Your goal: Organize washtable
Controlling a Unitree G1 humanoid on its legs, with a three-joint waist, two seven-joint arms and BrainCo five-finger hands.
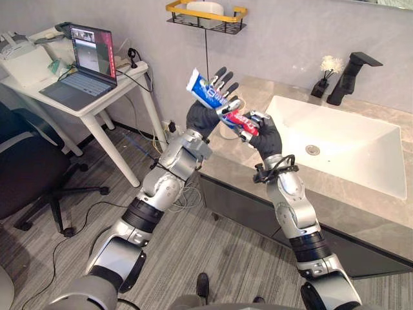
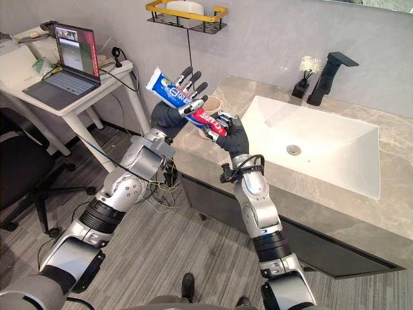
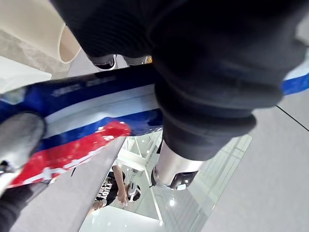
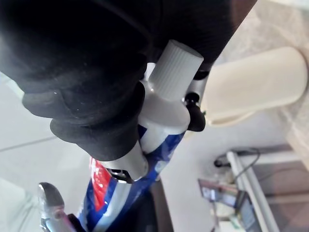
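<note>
A blue, white and red toothpaste tube is held in the air over the left end of the grey washtable. My left hand has its straight fingers behind the tube's flat end and its thumb across the front, not yet gripping it. My right hand is curled round the cap end; the white ribbed cap pokes out between its fingers. A beige cup stands on the counter just behind both hands, partly hidden by them.
A white sink basin takes up the counter's right part, with a black faucet and a small diffuser behind it. A wall shelf hangs above. To the left stand a white table with a laptop and a black chair.
</note>
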